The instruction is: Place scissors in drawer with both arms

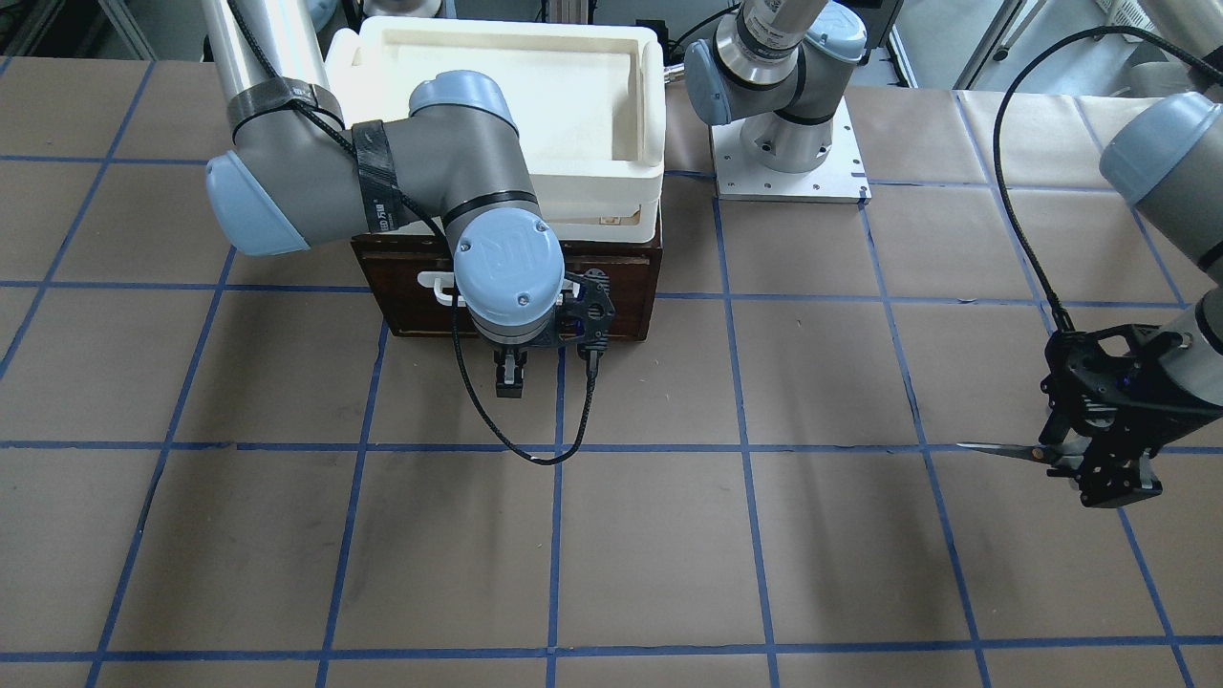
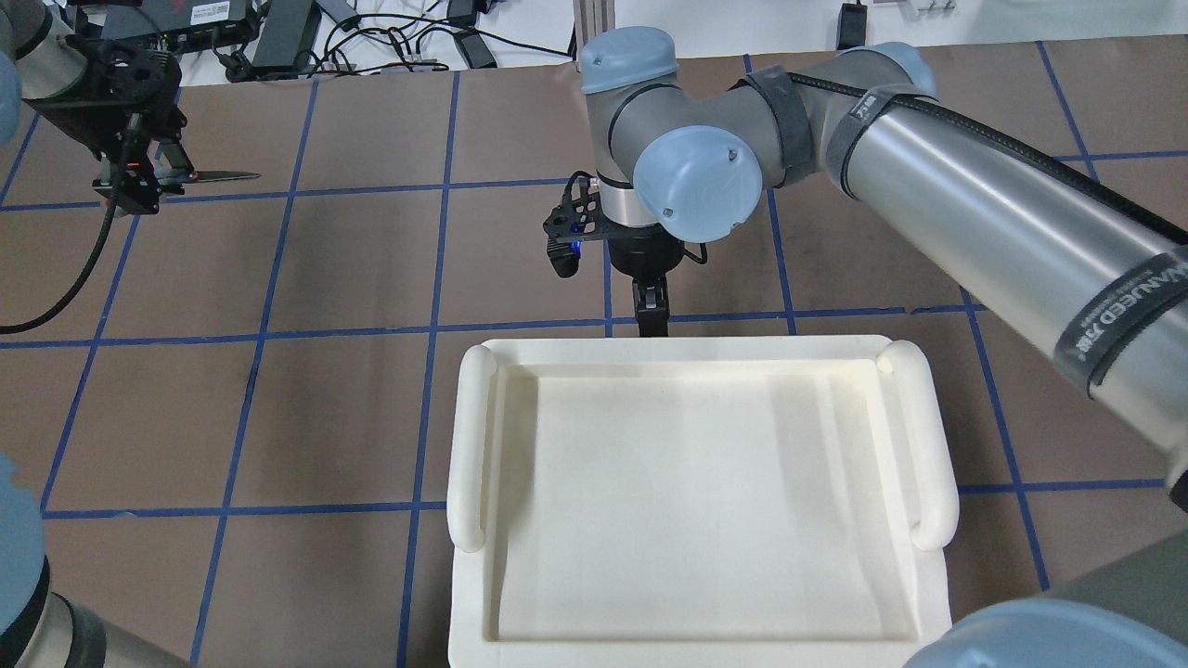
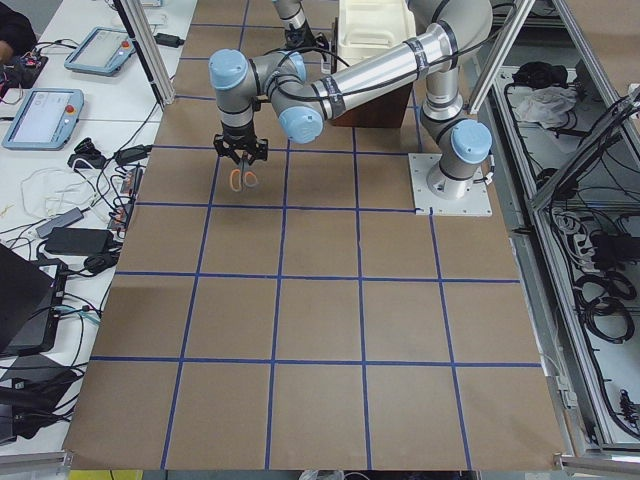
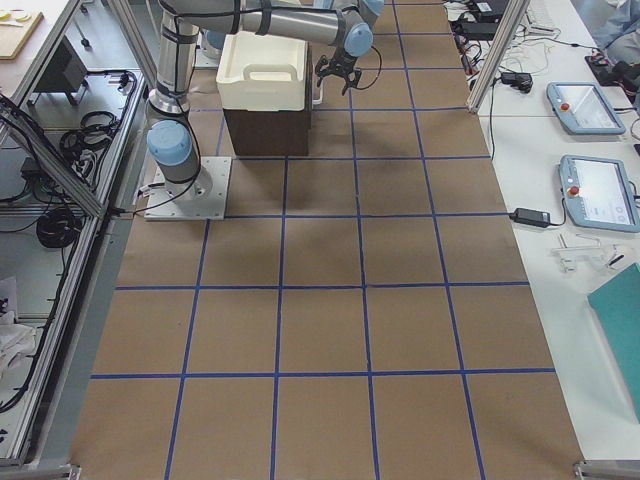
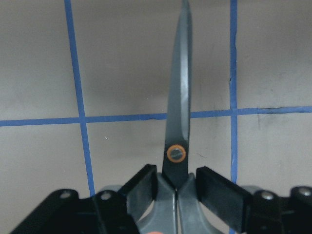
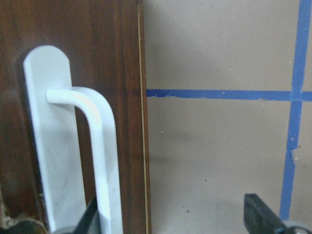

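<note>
Between left gripper (image 5: 176, 184) jaws, scissors (image 5: 178, 97)

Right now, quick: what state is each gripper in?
Left gripper: closed on the scissors, blades pointing out ahead.
Right gripper: open, at the drawer handle, holding nothing.

My left gripper (image 5: 176, 184) is clamped on the scissors (image 5: 179, 97) just behind the pivot, a finger (image 5: 145, 187) on either side, the closed blades sticking out past my fingertips. My left arm (image 3: 370, 75) is stretched far out, wrist turned down. My right gripper (image 6: 175, 220) hangs fingers-down, jaws spread wide and holding nothing, under my bent right arm (image 2: 974, 213).
</note>
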